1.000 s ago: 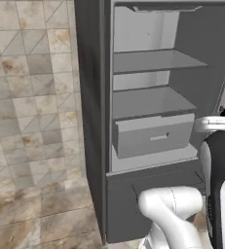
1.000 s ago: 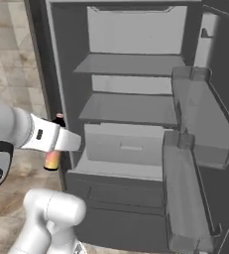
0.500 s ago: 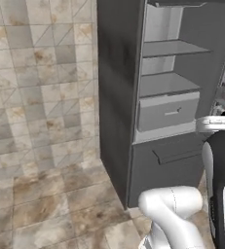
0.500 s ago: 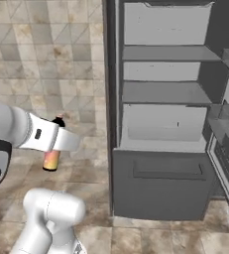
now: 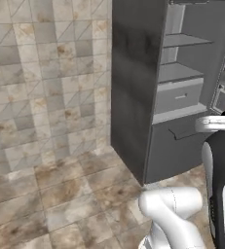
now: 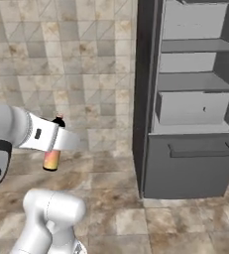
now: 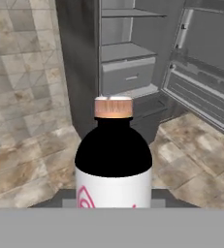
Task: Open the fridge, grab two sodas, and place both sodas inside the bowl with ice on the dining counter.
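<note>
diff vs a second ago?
The base has swung left, away from the open fridge: it has slid to the right of both base views, with tiled wall and floor now on the left. Unchanged: hand shut on the soda, fridge door open.

The soda in the right base view is half hidden — its upper body sits behind the white hand, with just the dark shoulder and pinkish-orange cap above and the orange-pink base below. In the hand view its lower part is cut off at 6 o'clock, and the pink mark on its white label is cropped. The fridge runs off the top edge in both base views; its open door is cut at 3 o'clock in the hand view — its handle can't be made out.
</note>
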